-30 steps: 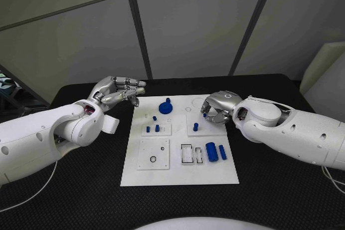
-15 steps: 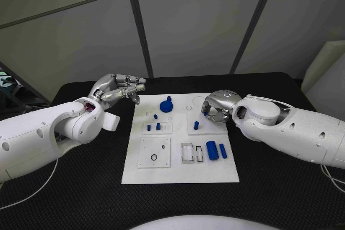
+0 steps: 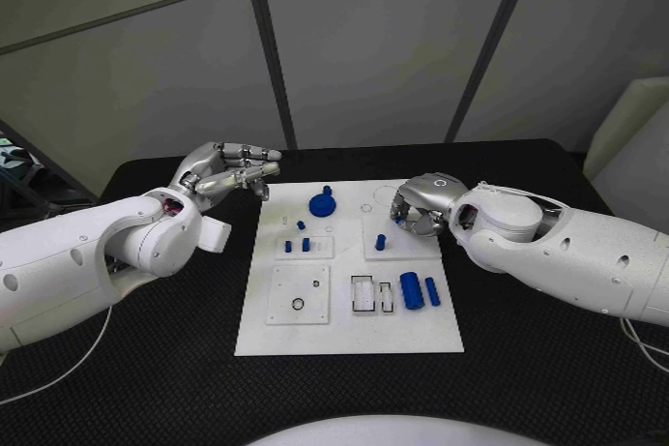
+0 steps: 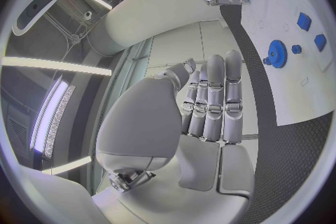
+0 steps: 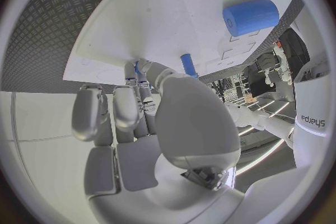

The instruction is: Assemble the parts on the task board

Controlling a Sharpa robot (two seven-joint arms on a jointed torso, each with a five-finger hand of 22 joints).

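Black table (image 3: 167,369), grey panels behind; white board (image 3: 349,320) at centre, so I reach it from either side. Parts: gear (image 3: 322,208), pegs, cylinder (image 3: 412,290), all on board. Left hand (image 3: 230,175) off the board's corner, fingers curled, empty. Right hand (image 3: 419,209) over the board's far right; it holds a small blue peg at its fingertips.

The task board (image 3: 349,320) is smooth matt white plastic; the table (image 3: 543,369) is rough, black and textured; the fingers (image 4: 213,95) are satin silver metal.
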